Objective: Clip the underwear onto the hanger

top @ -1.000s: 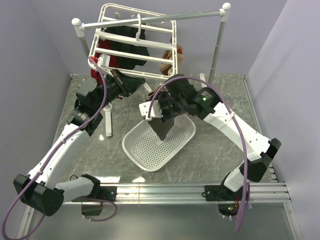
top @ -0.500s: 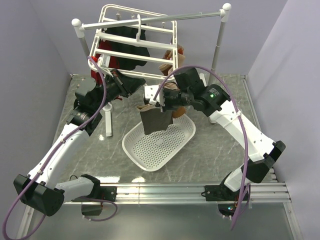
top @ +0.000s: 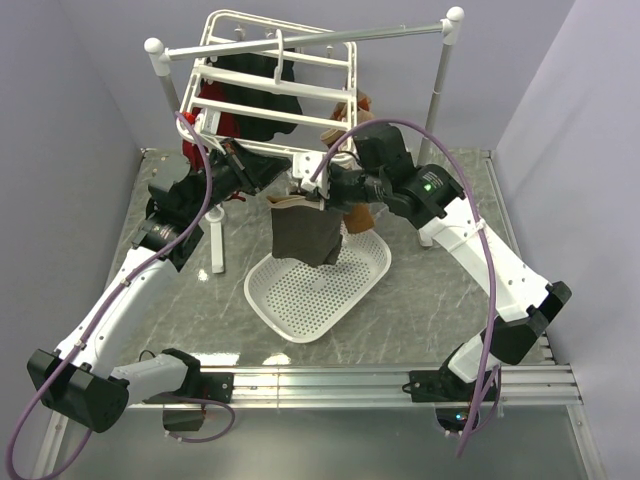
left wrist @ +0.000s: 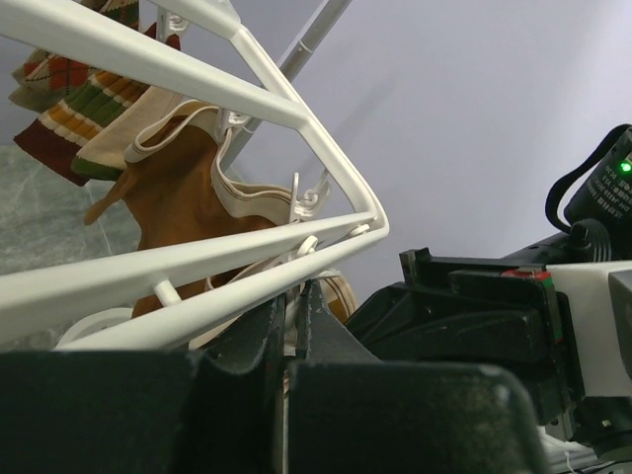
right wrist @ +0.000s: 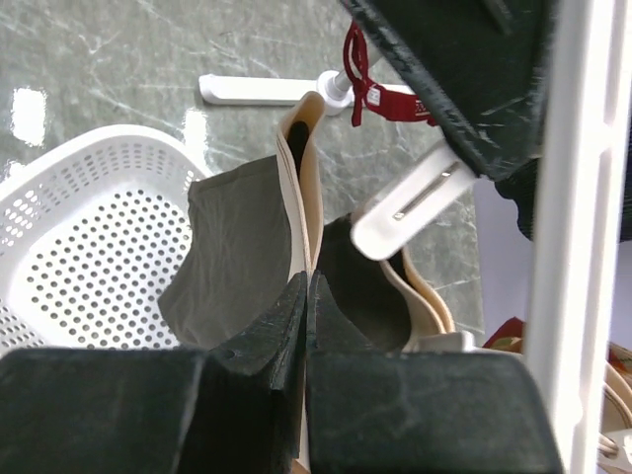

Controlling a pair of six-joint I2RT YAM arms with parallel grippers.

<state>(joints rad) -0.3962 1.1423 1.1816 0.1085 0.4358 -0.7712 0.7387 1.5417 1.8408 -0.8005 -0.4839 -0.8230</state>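
The underwear, dark grey-brown with a pale beige waistband, hangs above the basket. My right gripper is shut on its waistband; the right wrist view shows the jaws closed on the beige band with the dark fabric below. The white hanger hangs from the rail, and its bars cross the left wrist view. My left gripper sits at the hanger's near corner, its jaws shut on a white clip. That clip sticks out just right of the waistband, close to it.
A white perforated basket lies under the underwear and shows in the right wrist view. The grey rail stands on white posts. A black garment, a red one, an orange-brown one and striped socks hang on the hanger.
My right gripper has lifted the underwear out of the basket and carried it up and left to the hanger's near corner. The left arm has stayed put.
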